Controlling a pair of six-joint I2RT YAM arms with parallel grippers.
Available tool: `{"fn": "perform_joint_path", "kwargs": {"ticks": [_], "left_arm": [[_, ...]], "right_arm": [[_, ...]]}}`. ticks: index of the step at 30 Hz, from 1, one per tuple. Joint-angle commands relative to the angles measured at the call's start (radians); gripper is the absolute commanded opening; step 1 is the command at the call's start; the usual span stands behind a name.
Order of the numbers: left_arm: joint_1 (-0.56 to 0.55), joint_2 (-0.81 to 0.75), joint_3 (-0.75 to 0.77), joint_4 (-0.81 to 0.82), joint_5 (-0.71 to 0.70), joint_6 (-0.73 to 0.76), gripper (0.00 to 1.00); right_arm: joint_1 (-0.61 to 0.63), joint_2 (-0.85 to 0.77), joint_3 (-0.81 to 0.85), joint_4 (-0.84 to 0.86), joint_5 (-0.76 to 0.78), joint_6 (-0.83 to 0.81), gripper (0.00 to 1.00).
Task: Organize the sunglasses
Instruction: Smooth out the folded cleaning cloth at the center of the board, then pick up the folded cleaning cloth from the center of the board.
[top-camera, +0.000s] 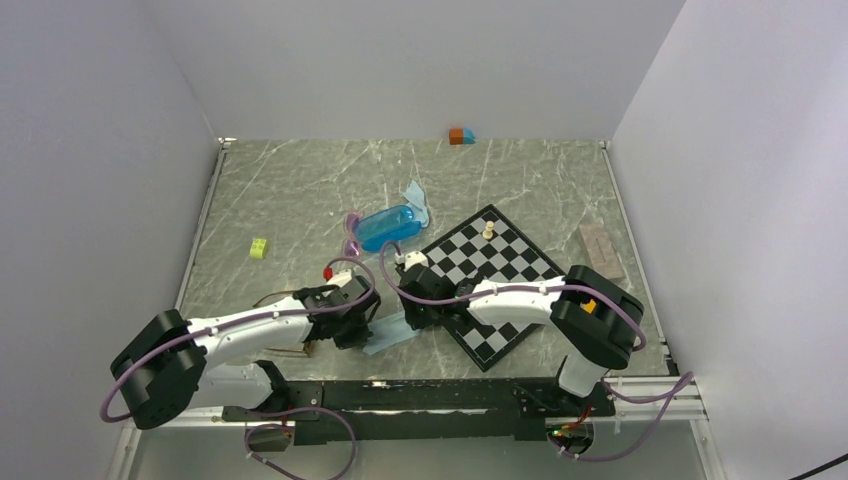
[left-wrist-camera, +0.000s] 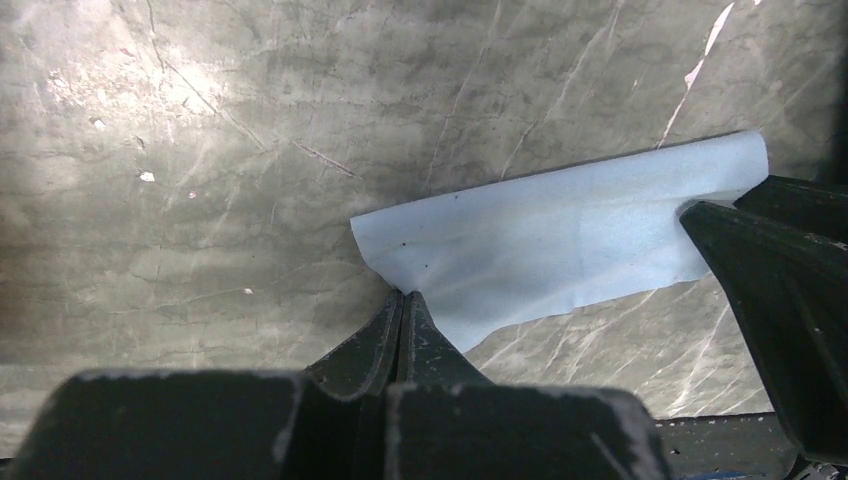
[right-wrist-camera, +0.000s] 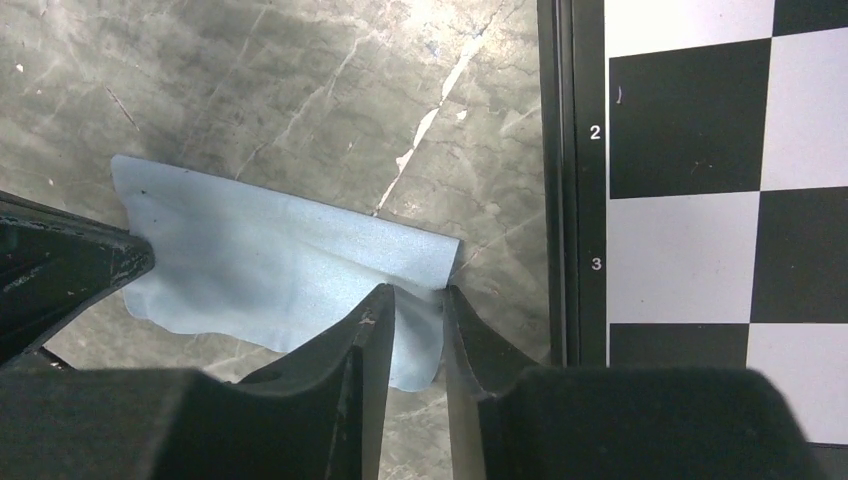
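The small purple sunglasses (top-camera: 352, 236) lie against the left end of a blue capsule case (top-camera: 386, 227). A thin brown frame (top-camera: 272, 297), the larger sunglasses, shows partly from under my left arm. Neither gripper is at the sunglasses. Both are at a light-blue cloth (left-wrist-camera: 560, 230) on the table near the front edge. My left gripper (left-wrist-camera: 403, 297) is shut on the cloth's left corner. At the cloth's (right-wrist-camera: 270, 265) other end my right gripper (right-wrist-camera: 418, 292) straddles the corner, with a gap still between its fingers.
A chessboard (top-camera: 500, 270) with one pale piece (top-camera: 488, 230) lies just right of the right gripper, its edge (right-wrist-camera: 560, 180) close by. A second light-blue cloth (top-camera: 416, 195) lies behind the case. A yellow-green block (top-camera: 259, 248), a brown brick (top-camera: 601, 250) and far blocks (top-camera: 461, 136) also lie about.
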Motion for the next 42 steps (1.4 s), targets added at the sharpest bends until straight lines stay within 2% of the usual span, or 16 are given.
{"fn": "perform_joint_path", "kwargs": {"ticks": [1, 6, 16, 20, 23, 25, 26, 31, 37, 42], "left_arm": [[-0.001, 0.000, -0.039, -0.052, -0.030, -0.059, 0.00], [-0.001, -0.013, -0.043, -0.036, -0.030, -0.071, 0.00], [-0.001, -0.030, -0.057, -0.011, -0.012, -0.072, 0.00], [-0.001, -0.019, -0.051, -0.010, -0.006, -0.066, 0.00], [-0.002, -0.022, -0.048, -0.004, -0.008, -0.065, 0.00], [-0.002, -0.026, -0.043, -0.004, -0.012, -0.064, 0.00], [-0.002, -0.028, -0.036, -0.009, -0.018, -0.066, 0.00], [-0.002, -0.054, 0.021, -0.071, -0.065, -0.057, 0.00], [0.005, -0.107, 0.115, -0.128, -0.156, -0.026, 0.00], [0.060, -0.100, 0.206, -0.126, -0.191, 0.049, 0.00]], "right_arm": [[0.002, 0.000, 0.019, -0.037, -0.007, 0.012, 0.25], [0.015, -0.008, 0.020, -0.056, -0.026, 0.010, 0.23], [0.041, 0.002, 0.038, -0.139, 0.058, 0.060, 0.28], [0.054, 0.034, 0.056, -0.139, 0.058, 0.061, 0.23], [0.060, 0.047, 0.079, -0.140, 0.074, 0.057, 0.14], [0.062, 0.042, 0.075, -0.114, 0.065, 0.046, 0.01], [0.062, 0.035, 0.071, -0.100, 0.065, 0.042, 0.00], [0.062, -0.017, 0.088, -0.070, 0.086, 0.000, 0.00], [0.058, -0.040, 0.197, -0.137, 0.147, -0.083, 0.00], [0.019, -0.049, 0.283, -0.168, 0.170, -0.154, 0.00]]}}
